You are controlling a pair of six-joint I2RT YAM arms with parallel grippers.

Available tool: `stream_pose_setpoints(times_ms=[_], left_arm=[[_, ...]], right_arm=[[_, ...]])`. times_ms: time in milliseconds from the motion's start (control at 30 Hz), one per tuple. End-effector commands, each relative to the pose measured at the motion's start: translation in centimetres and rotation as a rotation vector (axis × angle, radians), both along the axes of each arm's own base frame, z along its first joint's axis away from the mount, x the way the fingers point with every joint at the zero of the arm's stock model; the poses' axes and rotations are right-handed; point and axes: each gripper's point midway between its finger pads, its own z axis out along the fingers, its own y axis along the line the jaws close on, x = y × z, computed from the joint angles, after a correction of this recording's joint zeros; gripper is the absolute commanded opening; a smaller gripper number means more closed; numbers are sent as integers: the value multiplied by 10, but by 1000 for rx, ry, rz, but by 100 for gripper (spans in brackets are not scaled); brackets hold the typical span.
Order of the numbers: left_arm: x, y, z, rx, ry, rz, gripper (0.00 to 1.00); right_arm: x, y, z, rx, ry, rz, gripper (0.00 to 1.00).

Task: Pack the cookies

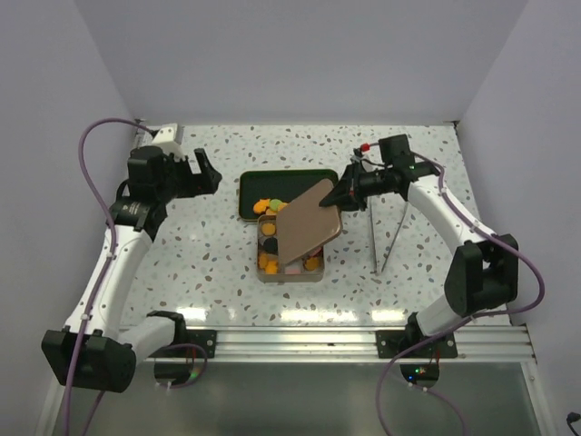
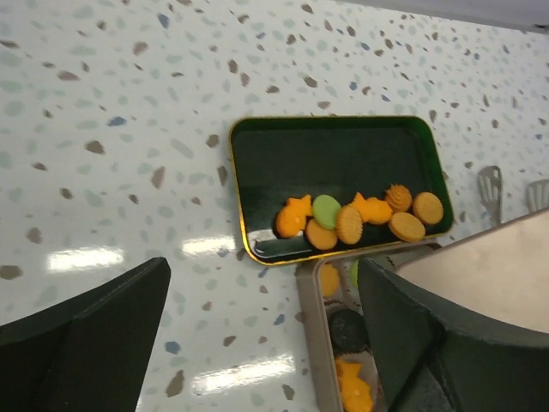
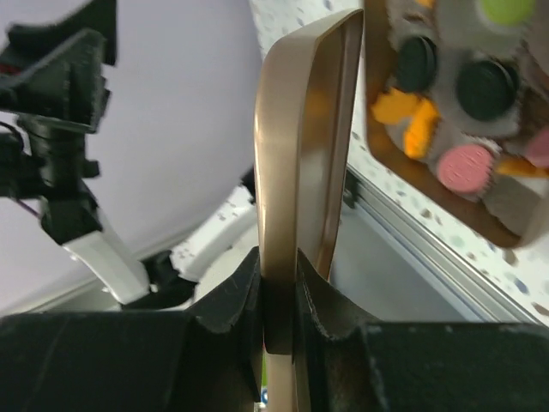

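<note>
From above: the right gripper is clamped on one end of the tan lid, which tilts over the tin. The left gripper hangs with its jaws wide apart, left of the green tray.

Left wrist: cookies sit in a row along the tray's near edge, with more in the tin just beside it.

Right wrist: fingers pinch the lid edge-on. Dark, pink and orange cookies lie in the tin.
</note>
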Motion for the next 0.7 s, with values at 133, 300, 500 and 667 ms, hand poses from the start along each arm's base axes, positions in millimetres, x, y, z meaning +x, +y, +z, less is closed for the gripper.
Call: stream_pose_setpoints(times_ms=[133,300,500,667], left_arm=[[-22,-50,-31,-463,57,-203,100],[-35,-56,-62,-508,96,-228,100],[-59,-65,-110,-590,182,-245,100],[-69,-70,-126,-652,196,-250,100]], right_arm=[[-32,-19,-45,-117,-122,85,0],[-25,-19,-51,-124,-214,55,0],[-17,-13,-31,-41,-348,21,0],[-9,-9,-35,4,-362,-21,0]])
